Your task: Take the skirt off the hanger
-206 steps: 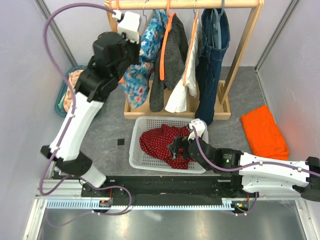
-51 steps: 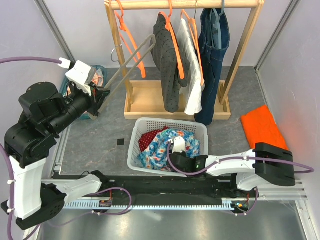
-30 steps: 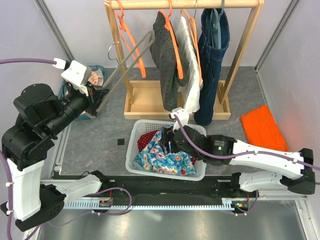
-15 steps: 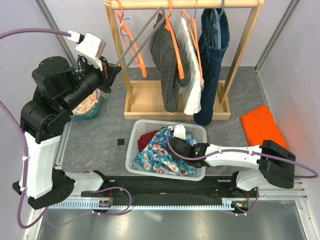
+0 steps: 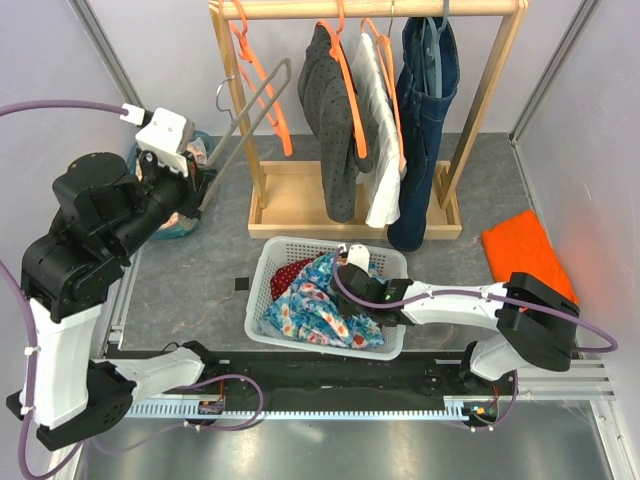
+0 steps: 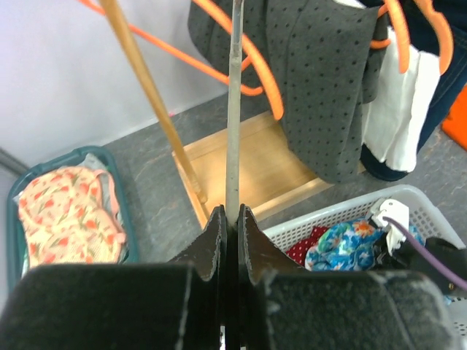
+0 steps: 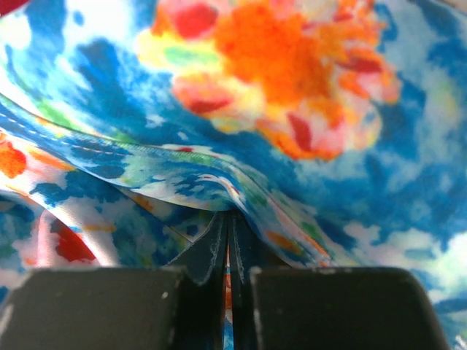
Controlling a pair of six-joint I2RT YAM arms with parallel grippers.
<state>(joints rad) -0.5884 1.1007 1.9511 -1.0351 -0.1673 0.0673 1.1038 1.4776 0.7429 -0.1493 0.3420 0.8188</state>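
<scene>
The blue floral skirt [image 5: 312,300] lies bunched in the white basket [image 5: 300,245], off the hanger. My left gripper [image 5: 196,185] is shut on the bare grey hanger [image 5: 250,125], held slanting left of the rack; in the left wrist view the hanger's bar [image 6: 234,109] runs up from between the closed fingers of the left gripper [image 6: 232,215]. My right gripper [image 5: 352,292] is down in the basket. In the right wrist view the right gripper [image 7: 229,219] is shut on a fold of the skirt [image 7: 292,109], which fills that view.
A wooden rack [image 5: 350,8] holds orange hangers [image 5: 262,90], a grey dotted garment [image 5: 335,130], a white one [image 5: 385,150] and jeans [image 5: 425,110]. A red dotted cloth [image 5: 285,275] lies under the skirt. An orange cloth [image 5: 525,255] is on the right; a teal bin [image 6: 120,189] on the left.
My left arm has swung the grey hanger down and left, away from the rail. My right gripper has closed on the skirt in the basket, which has shifted slightly left.
</scene>
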